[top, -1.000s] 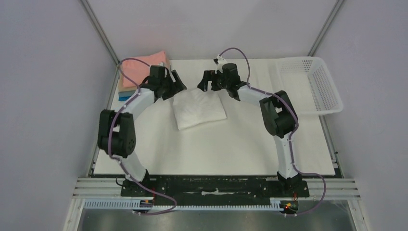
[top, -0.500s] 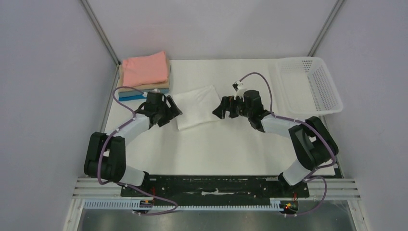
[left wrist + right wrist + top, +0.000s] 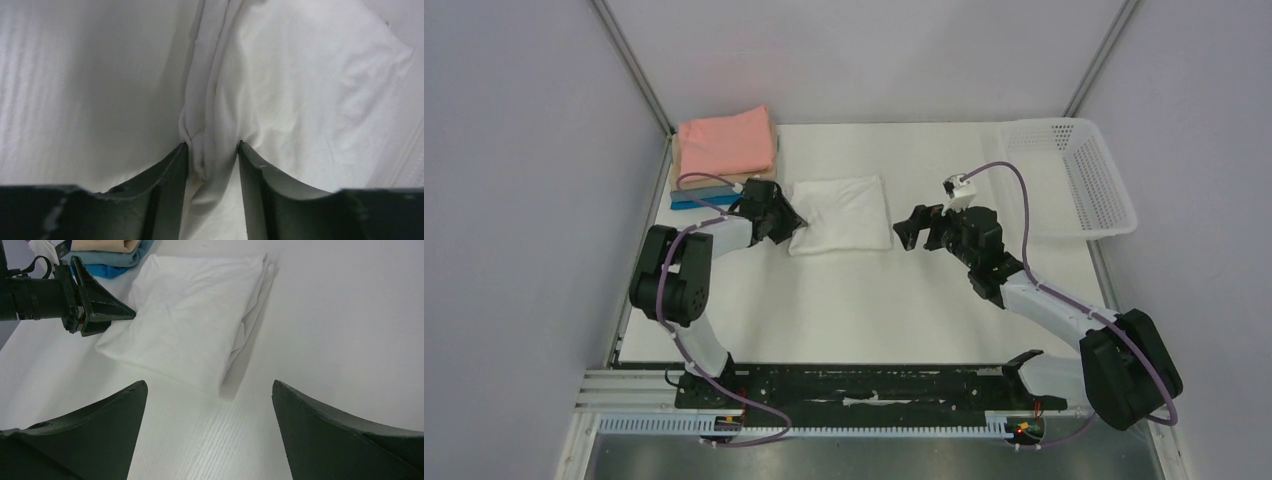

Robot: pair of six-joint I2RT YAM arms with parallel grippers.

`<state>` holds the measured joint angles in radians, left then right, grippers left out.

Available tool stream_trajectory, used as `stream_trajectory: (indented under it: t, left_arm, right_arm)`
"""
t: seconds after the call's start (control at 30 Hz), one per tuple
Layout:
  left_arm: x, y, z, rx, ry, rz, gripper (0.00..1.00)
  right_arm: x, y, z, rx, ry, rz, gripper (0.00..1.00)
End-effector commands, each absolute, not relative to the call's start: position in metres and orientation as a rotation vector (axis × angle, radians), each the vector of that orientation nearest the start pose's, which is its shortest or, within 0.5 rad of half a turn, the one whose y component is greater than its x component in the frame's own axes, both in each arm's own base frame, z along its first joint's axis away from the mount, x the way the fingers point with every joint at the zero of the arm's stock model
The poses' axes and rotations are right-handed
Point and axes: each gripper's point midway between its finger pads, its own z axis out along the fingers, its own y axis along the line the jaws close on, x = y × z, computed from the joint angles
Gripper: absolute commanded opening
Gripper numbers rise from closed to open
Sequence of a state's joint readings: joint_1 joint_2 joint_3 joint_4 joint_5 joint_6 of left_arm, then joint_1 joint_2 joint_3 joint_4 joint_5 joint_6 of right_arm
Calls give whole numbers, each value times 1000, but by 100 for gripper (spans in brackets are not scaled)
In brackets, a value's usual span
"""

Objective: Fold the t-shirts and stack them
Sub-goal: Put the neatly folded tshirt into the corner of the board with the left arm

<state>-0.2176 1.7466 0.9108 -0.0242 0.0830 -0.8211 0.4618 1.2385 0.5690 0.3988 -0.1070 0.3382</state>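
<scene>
Since a second ago the left tool (image 3: 212,147) has swung down to the left edge of the folded white t-shirt (image 3: 844,212) on the table (image 3: 874,300), upper middle of the frame, and is closing on it, while the right tool (image 3: 914,228), drawn back to its right, hangs spread wide

no legible text, labels, or numbers
</scene>
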Motion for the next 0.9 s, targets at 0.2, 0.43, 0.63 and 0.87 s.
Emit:
stream_trajectory:
  t: [0.2,0.43,0.63,0.87]
  left_arm:
    - [371,-162,-38,-541,2663,-289,19]
    - [396,-150,7,-200,2596,154,2]
    - [456,-131,81,10,2374,417,2]
    - [504,-132,128,271,2167,531,2]
  right_arm:
    - [341,173,145,-176,1899,448,98]
    - [345,164,141,-170,1898,382,98]
    - [346,155,139,-166,1891,323,98]
    - [350,146,139,-155,1880,257,98]
